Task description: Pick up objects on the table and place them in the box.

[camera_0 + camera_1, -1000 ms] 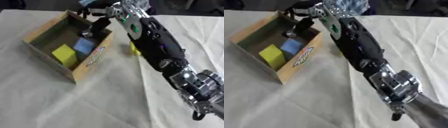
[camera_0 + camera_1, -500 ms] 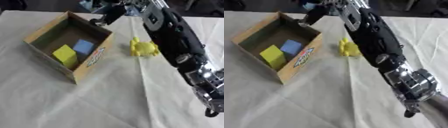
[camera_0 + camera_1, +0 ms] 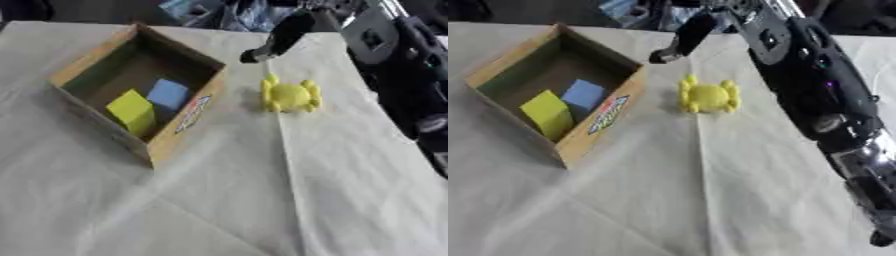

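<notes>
Cardboard box (image 3: 84, 68) sat at nine o'clock on the cloth-covered table (image 3: 262, 200), already containing a yellow block (image 3: 133, 111) and a blue block (image 3: 168, 93). One yellow toy (image 3: 290, 95), round with small knobs, lay just beside the box at its three o'clock side, untouched. Right hand (image 3: 682, 37) hung above the cloth at twelve o'clock, fingers straight and pointing sideways toward the box, holding nothing. Judging by this, the pickup of the toy was the step in hand; the hand needed to drop toward five o'clock and close around it. Palm and thumb were blurred, and the left hand was out of sight.
</notes>
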Robot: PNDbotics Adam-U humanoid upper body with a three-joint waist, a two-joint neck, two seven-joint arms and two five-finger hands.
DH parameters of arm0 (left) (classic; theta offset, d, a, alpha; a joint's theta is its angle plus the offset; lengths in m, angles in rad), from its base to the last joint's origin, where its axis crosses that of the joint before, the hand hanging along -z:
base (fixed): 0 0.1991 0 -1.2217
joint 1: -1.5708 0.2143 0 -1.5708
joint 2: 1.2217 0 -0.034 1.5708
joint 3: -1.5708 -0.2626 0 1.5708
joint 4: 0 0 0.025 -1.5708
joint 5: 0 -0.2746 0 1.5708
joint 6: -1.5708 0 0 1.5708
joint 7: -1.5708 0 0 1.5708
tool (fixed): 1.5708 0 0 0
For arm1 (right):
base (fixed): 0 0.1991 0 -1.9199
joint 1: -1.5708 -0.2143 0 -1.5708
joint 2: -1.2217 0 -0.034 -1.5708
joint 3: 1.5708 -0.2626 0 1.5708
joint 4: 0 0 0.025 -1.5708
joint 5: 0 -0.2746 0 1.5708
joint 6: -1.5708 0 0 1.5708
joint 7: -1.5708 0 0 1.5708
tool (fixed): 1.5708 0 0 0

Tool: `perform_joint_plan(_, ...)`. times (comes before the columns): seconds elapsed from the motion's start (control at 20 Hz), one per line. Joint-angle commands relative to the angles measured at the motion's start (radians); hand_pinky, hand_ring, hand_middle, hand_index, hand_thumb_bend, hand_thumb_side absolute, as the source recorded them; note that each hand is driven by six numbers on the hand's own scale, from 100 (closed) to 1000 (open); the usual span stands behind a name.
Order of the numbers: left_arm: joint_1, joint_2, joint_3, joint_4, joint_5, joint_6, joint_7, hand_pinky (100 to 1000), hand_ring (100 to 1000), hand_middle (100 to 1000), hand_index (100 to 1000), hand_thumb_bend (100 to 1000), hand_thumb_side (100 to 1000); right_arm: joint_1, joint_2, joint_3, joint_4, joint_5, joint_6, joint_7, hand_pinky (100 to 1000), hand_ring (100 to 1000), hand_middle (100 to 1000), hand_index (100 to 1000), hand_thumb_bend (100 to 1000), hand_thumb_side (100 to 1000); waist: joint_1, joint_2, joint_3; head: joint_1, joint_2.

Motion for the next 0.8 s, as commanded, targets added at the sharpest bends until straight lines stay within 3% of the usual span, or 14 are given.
perform_joint_plan(0.05,-0.007,0.026,0.006,-0.014,-0.008,0.000,-0.003,614,838,1000,666,226,938,0.009,-0.081,-0.002,-0.054,0.012,-0.011,-0.011,967,934,825,965,539,411,0.001,-0.021,-0.002,0.005,-0.001)
perform_joint_plan(0.45,-0.010,0.030,0.007,-0.014,-0.010,-0.001,-0.001,614,838,1000,666,226,937,0.119,-0.195,0.006,-0.131,0.009,-0.016,-0.036,973,947,833,961,579,432,-0.001,-0.020,-0.003,0.016,0.004)
perform_joint_plan(0.8,-0.011,0.029,0.005,-0.014,-0.009,-0.001,-0.002,614,839,1000,666,225,938,0.170,-0.224,0.013,-0.133,0.023,-0.002,-0.032,979,958,839,961,588,462,-0.001,-0.017,-0.003,0.016,0.004)
